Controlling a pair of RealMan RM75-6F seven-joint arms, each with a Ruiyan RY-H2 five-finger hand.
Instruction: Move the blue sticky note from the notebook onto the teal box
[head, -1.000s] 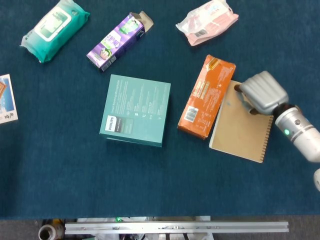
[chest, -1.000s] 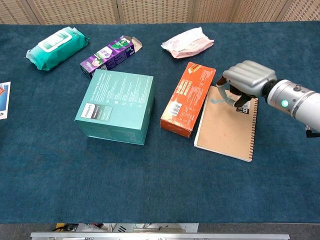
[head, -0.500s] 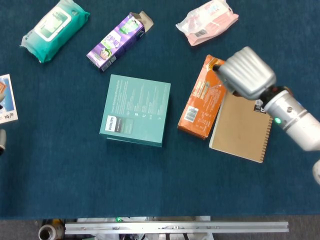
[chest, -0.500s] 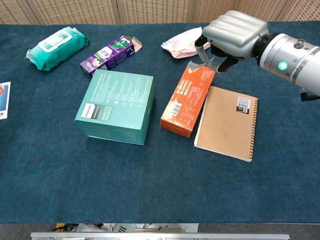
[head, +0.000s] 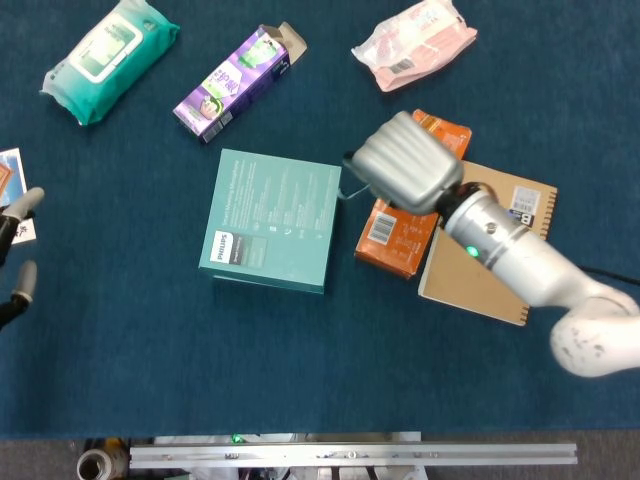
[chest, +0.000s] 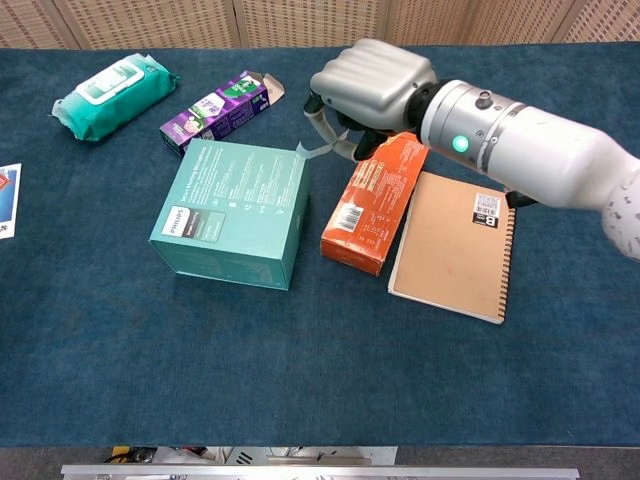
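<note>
The pale blue sticky note (chest: 314, 150) hangs pinched under my right hand (chest: 370, 85), just off the top right corner of the teal box (chest: 232, 210). In the head view the right hand (head: 405, 175) hovers between the teal box (head: 272, 220) and the brown spiral notebook (head: 490, 270), and it hides most of the note. The notebook (chest: 455, 250) lies flat at the right with a bare cover. Only the fingertips of my left hand (head: 15, 260) show at the far left edge, spread apart and holding nothing.
An orange box (head: 395, 235) lies between the teal box and the notebook, partly under my right arm. At the back are a purple carton (head: 235, 85), a green wipes pack (head: 108, 55) and a pink packet (head: 415, 42). A card (chest: 5, 200) sits at the left edge.
My right hand lifted off the notebook with the sticky note and swung left over the orange box to the teal box's corner. My left hand's fingertips came into view at the left edge.
</note>
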